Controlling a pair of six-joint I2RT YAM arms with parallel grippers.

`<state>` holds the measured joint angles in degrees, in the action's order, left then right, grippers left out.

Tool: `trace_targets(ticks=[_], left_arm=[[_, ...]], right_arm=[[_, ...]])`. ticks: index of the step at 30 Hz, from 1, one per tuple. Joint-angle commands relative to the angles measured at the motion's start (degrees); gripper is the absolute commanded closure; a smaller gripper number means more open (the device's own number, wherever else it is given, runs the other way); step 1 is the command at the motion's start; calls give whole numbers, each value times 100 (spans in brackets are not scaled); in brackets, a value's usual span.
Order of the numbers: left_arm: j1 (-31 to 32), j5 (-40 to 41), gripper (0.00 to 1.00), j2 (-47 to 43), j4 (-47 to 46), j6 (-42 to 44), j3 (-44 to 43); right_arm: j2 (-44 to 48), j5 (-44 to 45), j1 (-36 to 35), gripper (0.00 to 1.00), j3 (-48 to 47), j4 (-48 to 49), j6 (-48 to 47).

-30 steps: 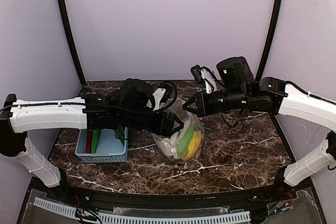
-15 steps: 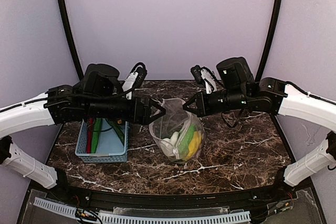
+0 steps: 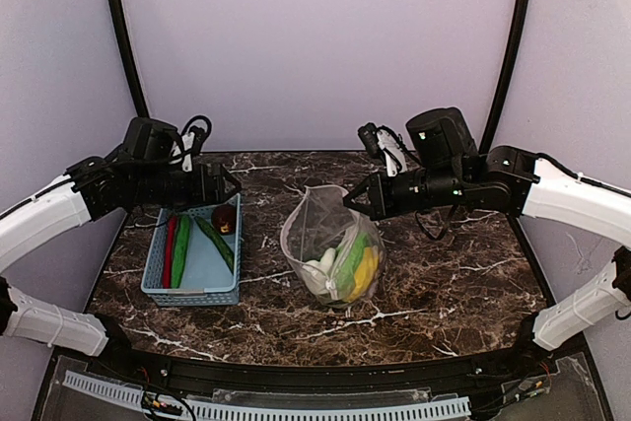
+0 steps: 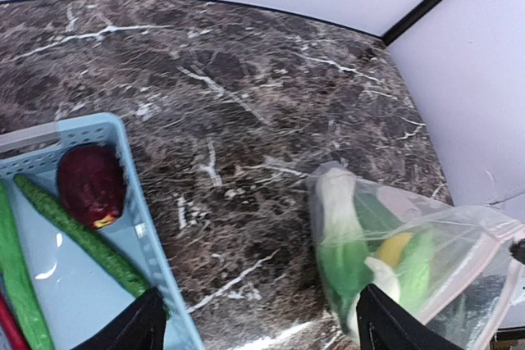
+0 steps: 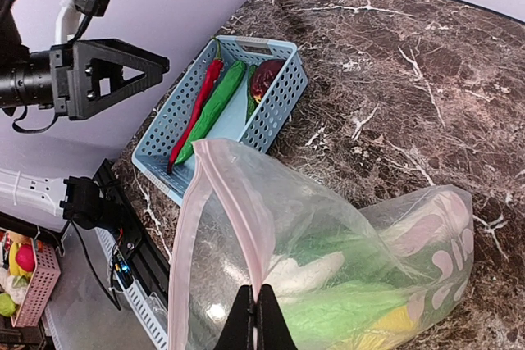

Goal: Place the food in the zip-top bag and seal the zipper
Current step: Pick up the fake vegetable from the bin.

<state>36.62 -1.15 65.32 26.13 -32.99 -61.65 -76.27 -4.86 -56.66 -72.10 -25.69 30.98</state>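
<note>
My right claw point(image 3: 347, 200) is pinched shut on the zipper point(image 5: 244, 227) edge of the zip-top bag point(image 3: 330, 239), which stands open on the counter point(image 3: 444, 283) with green, yellow and white food point(image 3: 347, 265) inside. My left claw point(image 3: 229, 187) hangs wide open and empty by the blue basket point(image 3: 192, 295)'s far end, left of the bag, near the dark red fruit point(image 3: 223, 217), green pieces point(image 3: 216, 244) and chilli point(image 3: 169, 249).

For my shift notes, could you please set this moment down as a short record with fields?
Zip-top bag: standing on the table, mouth open
Zipper: unsealed, pinched by the shut right fingers
Inside bag: green leafy bunch, yellow oval piece, white piece
In basket: red chilli, green long pieces, dark red fruit
Left fingers: open, empty, near the basket
</note>
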Motion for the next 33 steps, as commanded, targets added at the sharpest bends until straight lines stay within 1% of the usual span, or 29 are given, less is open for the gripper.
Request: trace_targets(ticks=[1, 4, 5, 10, 13, 18, 22, 33], left_arm=[[-565, 404, 19, -223, 806, 297, 391], [-996, 720, 22, -225, 1152, 451, 652], [-1130, 846, 25, -211, 1199, 526, 702], [-1472, 1360, 30, -61, 1389, 776, 953], [-1647, 1715, 34, 201, 1408, 890, 974], [-1782, 2214, 40, 685, 1213, 1119, 973], [-1865, 2346, 47, 1041, 898, 1186, 1044], [-1933, 2679, 59, 1866, 46, 1485, 1027]], right_arm=[[64, 49, -47, 100, -30, 250, -27], [43, 38, -46, 100, -48, 251, -39], [34, 30, -42, 100, -50, 250, -34], [24, 21, -46, 100, -74, 250, -48], [25, 12, -45, 100, -85, 249, -46], [62, 41, -46, 100, -94, 202, -55], [74, 73, -42, 100, -111, 182, -65], [9, 86, -40, 100, -172, 136, -95]])
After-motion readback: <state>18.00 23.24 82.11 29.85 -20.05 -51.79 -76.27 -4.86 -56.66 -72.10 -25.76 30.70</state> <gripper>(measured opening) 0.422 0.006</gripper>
